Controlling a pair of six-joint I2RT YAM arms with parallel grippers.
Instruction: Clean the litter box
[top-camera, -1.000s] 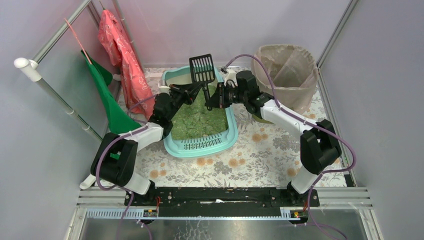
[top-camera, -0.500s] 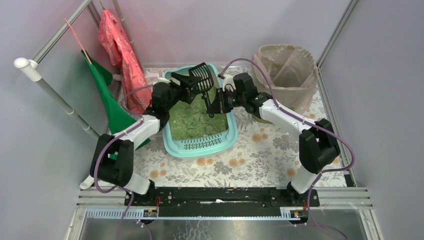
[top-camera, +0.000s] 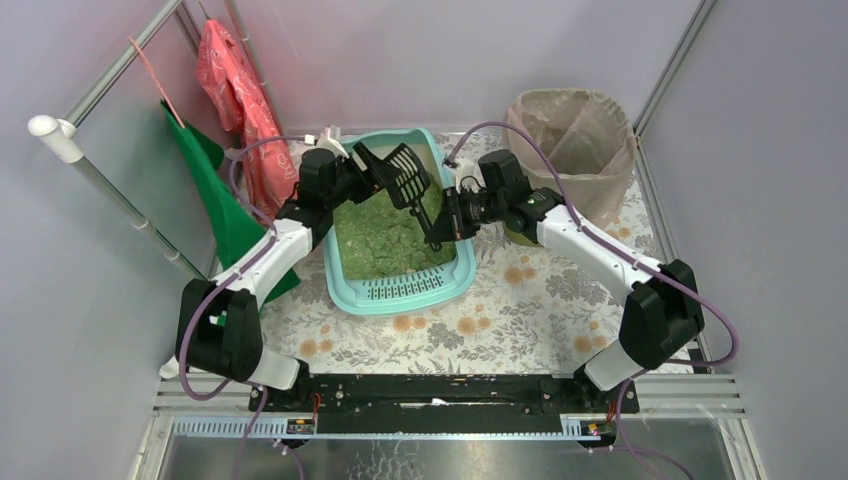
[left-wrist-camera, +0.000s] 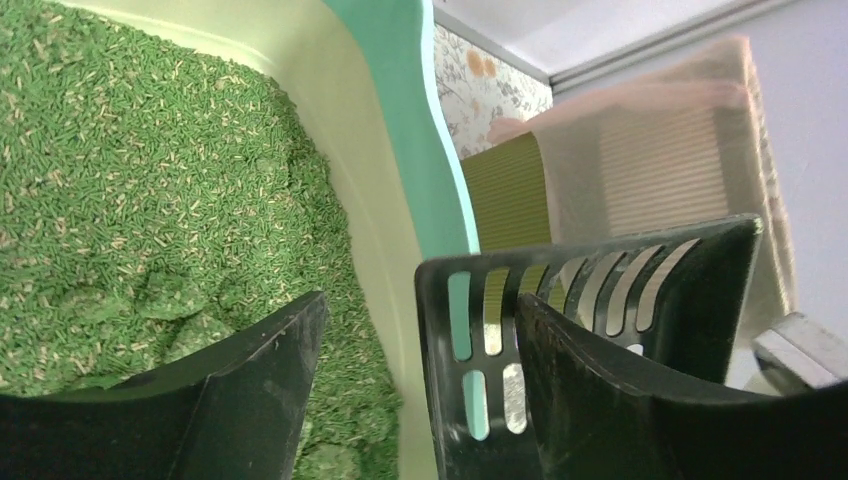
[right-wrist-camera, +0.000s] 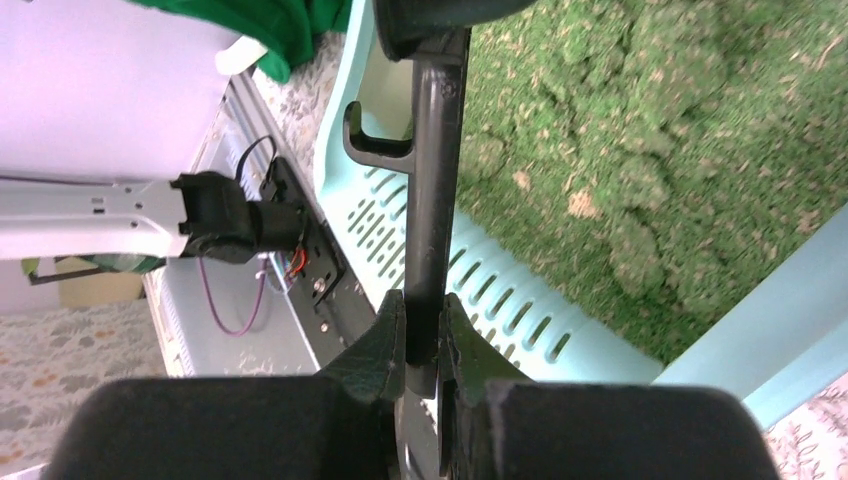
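The pale turquoise litter box (top-camera: 400, 292) lies mid-floor, its green granules (top-camera: 385, 238) piled inside. A black slotted scoop (top-camera: 405, 176) hangs tilted above its far end. My right gripper (top-camera: 441, 226) is shut on the scoop's handle (right-wrist-camera: 435, 180), with the grille step (right-wrist-camera: 500, 300) below my right gripper (right-wrist-camera: 425, 325). My left gripper (top-camera: 378, 172) is open at the scoop's head. In the left wrist view the slotted head (left-wrist-camera: 436, 360) stands between the spread fingers of my left gripper (left-wrist-camera: 420, 310), close against the right one, over the box rim (left-wrist-camera: 420, 120) and granules (left-wrist-camera: 150, 200).
A round olive bin (top-camera: 572, 135) lined with a beige bag stands at the back right, also behind the scoop in the left wrist view (left-wrist-camera: 640, 170). Red cloth (top-camera: 245, 110) and green cloth (top-camera: 215, 195) hang from a rail at left. A floral mat (top-camera: 500, 320) covers the floor.
My left gripper has opened and turned at the scoop's head. The right gripper has moved the scoop toward the front.
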